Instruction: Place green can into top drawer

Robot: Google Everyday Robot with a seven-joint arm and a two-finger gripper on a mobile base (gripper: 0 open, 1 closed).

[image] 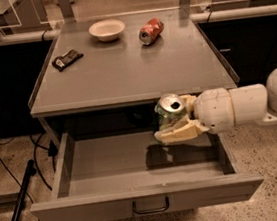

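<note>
One gripper [180,121] clamps green can [169,106] over top drawer [110,169], 2 o'clock corner; we lower upright, then release.

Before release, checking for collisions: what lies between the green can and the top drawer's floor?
Nothing, in the camera view: the gripper holds the green can over the top drawer; its floor shows only shadow.
</note>
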